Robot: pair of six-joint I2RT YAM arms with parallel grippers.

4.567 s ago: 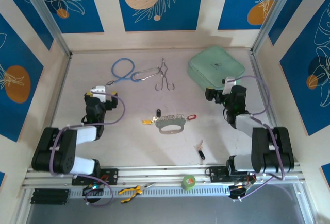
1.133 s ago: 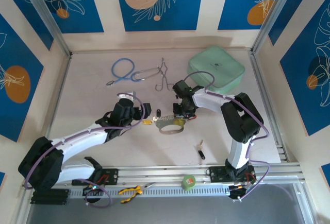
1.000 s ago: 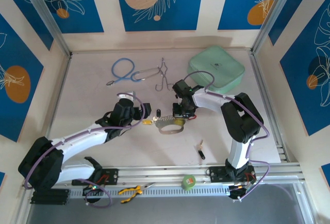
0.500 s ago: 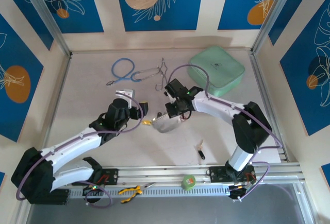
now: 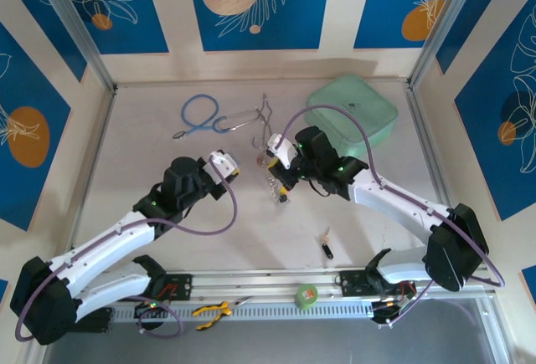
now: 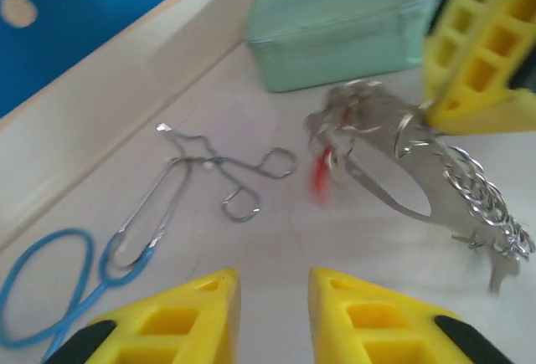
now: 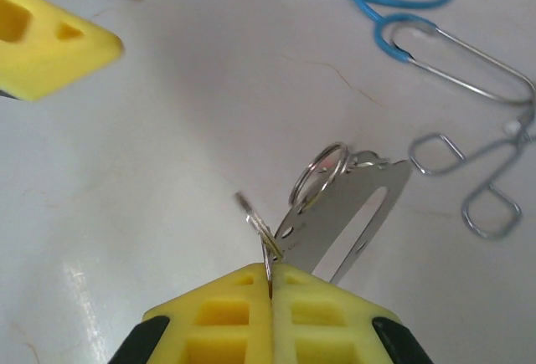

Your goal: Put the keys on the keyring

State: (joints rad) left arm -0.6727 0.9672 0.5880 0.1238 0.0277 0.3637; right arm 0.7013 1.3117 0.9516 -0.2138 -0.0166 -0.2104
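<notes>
i see table (image 5: 151,213), mint case (image 5: 351,106) far right; right gripper (image 7: 270,274) pinched tight on keyring (image 7: 347,213), holding it up over mid-table; left gripper (image 6: 270,284) just beside it, jaws narrow, nothing between; black-headed key (image 5: 327,245) flat on table toward near edge, well apart from keyring

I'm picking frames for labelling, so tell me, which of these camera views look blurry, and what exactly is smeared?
Left wrist: the keyring and its red tag are smeared by motion, the forceps look fairly crisp. Right wrist: the keyring pinched in the right tool is sharp. Top external: evenly lit, soft shadows, no glare.
</notes>
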